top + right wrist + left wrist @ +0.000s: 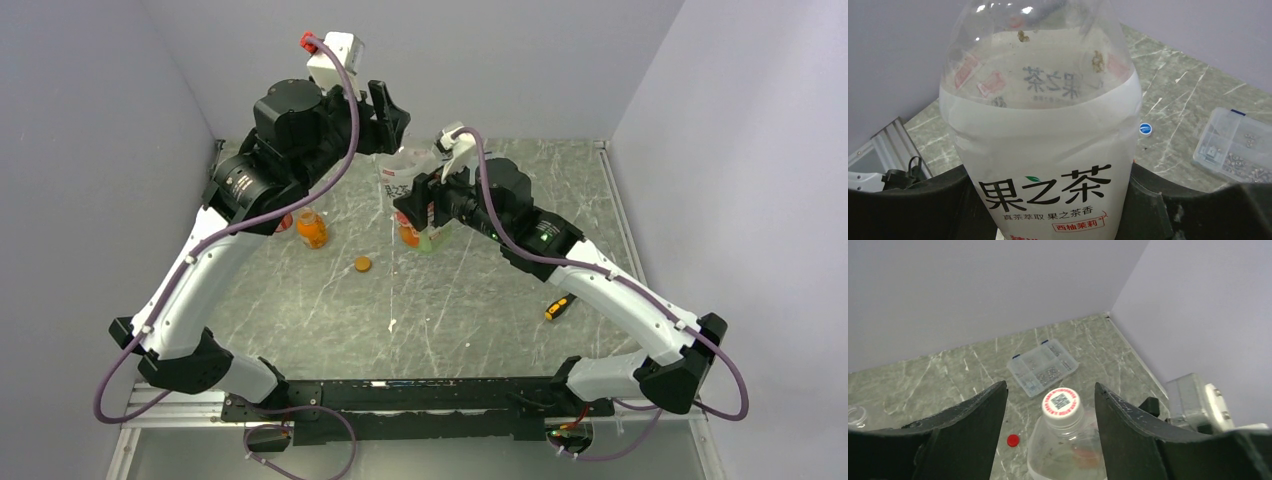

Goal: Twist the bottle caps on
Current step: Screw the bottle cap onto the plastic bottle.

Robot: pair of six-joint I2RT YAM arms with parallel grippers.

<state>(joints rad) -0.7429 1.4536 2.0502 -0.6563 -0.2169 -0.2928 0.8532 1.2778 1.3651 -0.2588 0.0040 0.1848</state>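
Your left fingers (980, 415) are standing wide with the cap (1062, 404) right between them. There's a gap on either side in the left wrist view, so nothing's pinched yet. The cap sits on the neck of the white-labelled bottle (1048, 165), which stands upright and points up at that wrist. I'd guess the next move is close and twist around that upright axis, though I can't tell how far it's threaded. Your right fingers (923, 200) are clamped on the bottle's body, low in frame. Out on the marbled bench (450, 300) there's a red cap (1013, 440) lower left and the compartment box (1042, 366) above centre. The back wall (998, 290) is close behind.
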